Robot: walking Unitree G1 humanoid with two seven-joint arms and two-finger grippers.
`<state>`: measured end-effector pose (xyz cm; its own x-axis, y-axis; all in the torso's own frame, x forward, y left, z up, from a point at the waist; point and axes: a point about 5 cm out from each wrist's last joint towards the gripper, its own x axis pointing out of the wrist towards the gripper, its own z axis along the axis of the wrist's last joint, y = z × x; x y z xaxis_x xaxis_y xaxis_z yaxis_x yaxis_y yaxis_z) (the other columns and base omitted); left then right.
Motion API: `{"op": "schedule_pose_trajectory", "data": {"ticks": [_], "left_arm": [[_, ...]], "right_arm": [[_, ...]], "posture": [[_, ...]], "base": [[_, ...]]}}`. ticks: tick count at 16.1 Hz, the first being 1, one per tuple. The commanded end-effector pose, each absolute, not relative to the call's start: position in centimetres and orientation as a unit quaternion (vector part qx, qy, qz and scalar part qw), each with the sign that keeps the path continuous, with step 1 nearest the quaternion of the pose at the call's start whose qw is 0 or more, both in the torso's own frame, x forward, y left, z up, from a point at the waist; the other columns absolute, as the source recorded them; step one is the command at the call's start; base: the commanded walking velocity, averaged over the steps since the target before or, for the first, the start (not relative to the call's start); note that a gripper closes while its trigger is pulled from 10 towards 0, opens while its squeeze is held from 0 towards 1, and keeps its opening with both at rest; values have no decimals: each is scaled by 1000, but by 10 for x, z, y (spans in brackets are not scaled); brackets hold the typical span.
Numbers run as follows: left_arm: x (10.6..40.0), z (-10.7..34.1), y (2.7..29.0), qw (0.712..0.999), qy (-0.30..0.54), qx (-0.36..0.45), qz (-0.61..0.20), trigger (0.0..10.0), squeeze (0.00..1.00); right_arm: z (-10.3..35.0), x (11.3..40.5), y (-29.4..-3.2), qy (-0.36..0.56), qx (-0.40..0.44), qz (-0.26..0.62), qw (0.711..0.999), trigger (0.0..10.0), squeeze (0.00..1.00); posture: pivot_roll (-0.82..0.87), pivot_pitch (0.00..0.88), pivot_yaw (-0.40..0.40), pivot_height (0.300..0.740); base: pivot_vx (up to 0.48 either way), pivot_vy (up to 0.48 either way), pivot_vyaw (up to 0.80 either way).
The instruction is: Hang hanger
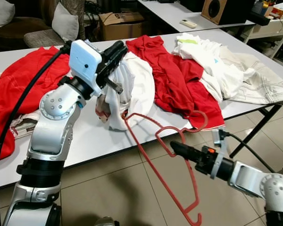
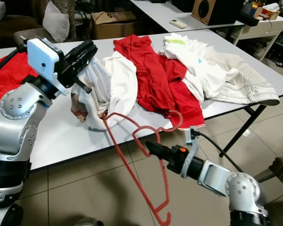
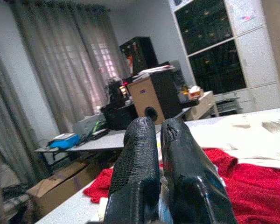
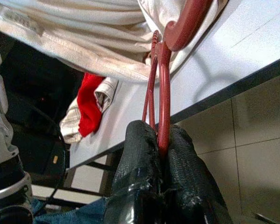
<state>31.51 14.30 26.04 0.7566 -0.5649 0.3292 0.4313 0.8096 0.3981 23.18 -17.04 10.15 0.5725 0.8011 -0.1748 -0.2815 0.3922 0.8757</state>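
Observation:
A red wire hanger [image 1: 146, 155] hangs off the front edge of the white table [image 1: 99, 141]. My right gripper [image 1: 174, 147] is shut on it near the neck, just below the hook [image 1: 203, 120]. The right wrist view has the red wire pinched between the fingers [image 4: 140, 154]. One hanger arm reaches up into a white shirt [image 1: 132, 84]; the other slopes down toward the floor [image 1: 195, 219]. My left gripper [image 1: 120, 49] is shut on the bunched top of the white shirt and holds it lifted above the table, with the fingers [image 3: 135, 177] pressed close together.
Red garments [image 1: 165, 70] and another red cloth [image 1: 14, 89] lie on the table, with white clothes [image 1: 212, 61] and a pale checked cloth [image 1: 259, 80] at the right. Behind stand a cardboard box [image 1: 118, 23], a speaker [image 1: 221, 9] and a second table. Tiled floor lies below.

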Motion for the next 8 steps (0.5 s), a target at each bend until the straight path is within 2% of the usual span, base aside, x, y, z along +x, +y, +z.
{"op": "schedule_pose_trajectory", "data": {"ticks": [1, 5, 7, 8], "left_arm": [[316, 270, 144, 923, -238, 156, -258, 0, 0], [306, 271, 143, 908, -252, 150, -300, 0, 0], [306, 268, 148, 909, -249, 158, -293, 0, 0], [309, 263, 164, 925, -239, 169, -244, 0, 0]], "right_arm": [[107, 232, -176, 295, 427, 342, 784, 10000, 0], [105, 250, -183, 277, 454, 281, 799, 10000, 0], [109, 261, -183, 262, 462, 268, 804, 10000, 0], [122, 283, -178, 226, 461, 263, 817, 10000, 0]], "posture": [[-61, 0, -46, 740], [-65, 0, -43, 740], [-67, 0, -43, 740], [-64, 0, -46, 740]], "base": [[0, 0, 0], [0, 0, 0], [0, 0, 0], [0, 0, 0]]}}
